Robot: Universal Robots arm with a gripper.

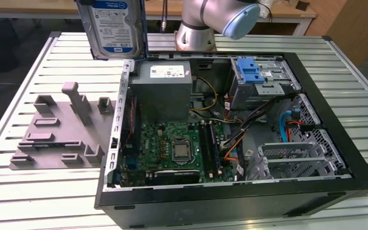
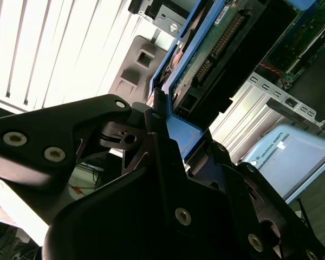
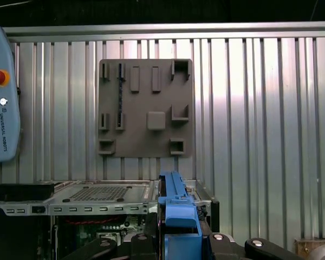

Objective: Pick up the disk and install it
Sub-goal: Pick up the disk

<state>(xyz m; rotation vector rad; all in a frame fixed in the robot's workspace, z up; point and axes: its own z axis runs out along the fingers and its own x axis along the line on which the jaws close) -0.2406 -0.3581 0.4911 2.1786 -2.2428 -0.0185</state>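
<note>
The disk (image 1: 113,26) hangs upright in the air over the slatted table, just beyond the open computer case's back corner on the exterior view's left, its white-and-blue label facing the camera and its top cut off by the frame. In the second wrist view my gripper (image 2: 179,130) is shut on the blue caddy rim of the disk (image 2: 216,43), whose green circuit-board underside shows. The first wrist view looks along the blue edge of the disk (image 3: 176,208), which sits between my black fingers (image 3: 227,241).
The open computer case (image 1: 337,143) lies on its side, with a grey power supply (image 1: 165,91), a motherboard and a drive cage with a blue latch (image 1: 251,72). A grey fixture plate (image 1: 63,129) lies beside it. The arm's base (image 1: 197,33) stands behind the case.
</note>
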